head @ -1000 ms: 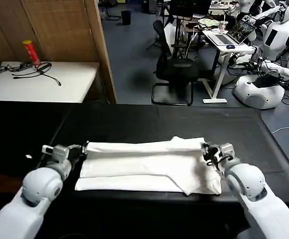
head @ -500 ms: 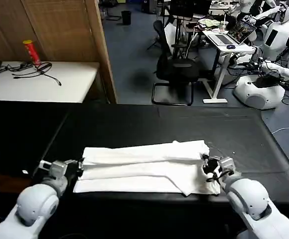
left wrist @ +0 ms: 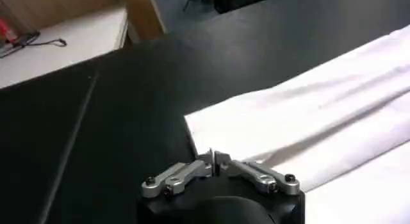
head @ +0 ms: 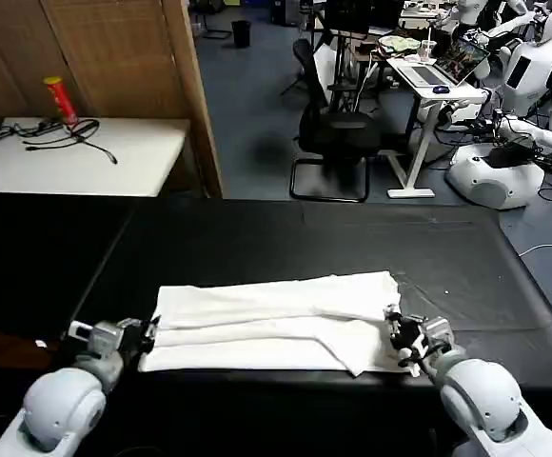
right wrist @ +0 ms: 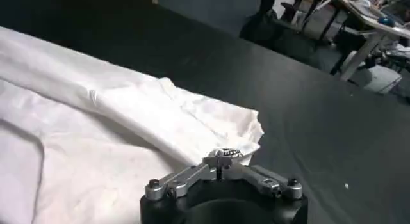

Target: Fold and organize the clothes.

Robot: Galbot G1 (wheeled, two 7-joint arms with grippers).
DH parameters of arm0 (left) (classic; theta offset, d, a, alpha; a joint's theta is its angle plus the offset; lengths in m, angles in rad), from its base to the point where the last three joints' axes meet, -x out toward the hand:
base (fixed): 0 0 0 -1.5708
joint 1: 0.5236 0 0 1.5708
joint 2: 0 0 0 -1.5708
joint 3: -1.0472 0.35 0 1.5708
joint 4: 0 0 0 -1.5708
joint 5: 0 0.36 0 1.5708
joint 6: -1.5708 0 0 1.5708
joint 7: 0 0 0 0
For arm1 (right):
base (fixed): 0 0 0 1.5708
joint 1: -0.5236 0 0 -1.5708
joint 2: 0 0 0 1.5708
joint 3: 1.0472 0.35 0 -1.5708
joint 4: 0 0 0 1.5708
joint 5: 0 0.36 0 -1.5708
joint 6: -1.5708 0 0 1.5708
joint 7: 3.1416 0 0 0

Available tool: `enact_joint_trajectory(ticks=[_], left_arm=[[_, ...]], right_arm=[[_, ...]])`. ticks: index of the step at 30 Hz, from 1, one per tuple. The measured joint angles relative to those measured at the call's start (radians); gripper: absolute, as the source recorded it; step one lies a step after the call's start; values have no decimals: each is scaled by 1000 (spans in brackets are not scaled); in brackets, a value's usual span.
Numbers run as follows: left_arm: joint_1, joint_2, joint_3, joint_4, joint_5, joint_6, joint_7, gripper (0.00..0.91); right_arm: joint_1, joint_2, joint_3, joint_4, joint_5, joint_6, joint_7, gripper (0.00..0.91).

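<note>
folded white t-shirt [head: 276,322] on black table [head: 305,238]; end effectors [head: 147,333] [head: 397,335] at its ends

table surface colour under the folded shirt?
Black tabletop, matte; clearest in the head view, under the white cotton T-shirt.

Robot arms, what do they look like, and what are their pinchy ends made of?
Both arms are smooth, rounded white shells with ball-like joints. The left tool and right tool have black bodies with silvery metal linkage bars held by small dark screws. No markings are visible on them, but a loose black cable loops at the right tool.
</note>
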State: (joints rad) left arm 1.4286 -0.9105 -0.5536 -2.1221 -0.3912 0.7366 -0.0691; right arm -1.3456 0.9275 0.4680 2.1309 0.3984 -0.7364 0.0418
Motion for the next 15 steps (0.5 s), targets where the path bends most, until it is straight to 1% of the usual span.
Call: enact_joint_trajectory(ticks=[3, 6, 8, 12, 15], left_arm=[[6, -1, -21, -30, -2, 0, 2, 878], [-17, -13, -27, -31, -41, 0, -20, 878], [-47, -27, -21, -13, -69, 0, -33, 878], [-135, -70, 5, 73, -158, -23, -56, 878], [-196, -100, 29, 138, -193, -48, -56, 878]], right_arm=[[8, 16, 34, 21, 45, 0, 27, 878], [40, 43, 41, 9, 58, 0, 48, 878], [73, 67, 36, -22, 54, 2, 57, 878], [149, 113, 12, -117, 48, 76, 72, 878], [199, 148, -4, -198, 52, 120, 74, 878]])
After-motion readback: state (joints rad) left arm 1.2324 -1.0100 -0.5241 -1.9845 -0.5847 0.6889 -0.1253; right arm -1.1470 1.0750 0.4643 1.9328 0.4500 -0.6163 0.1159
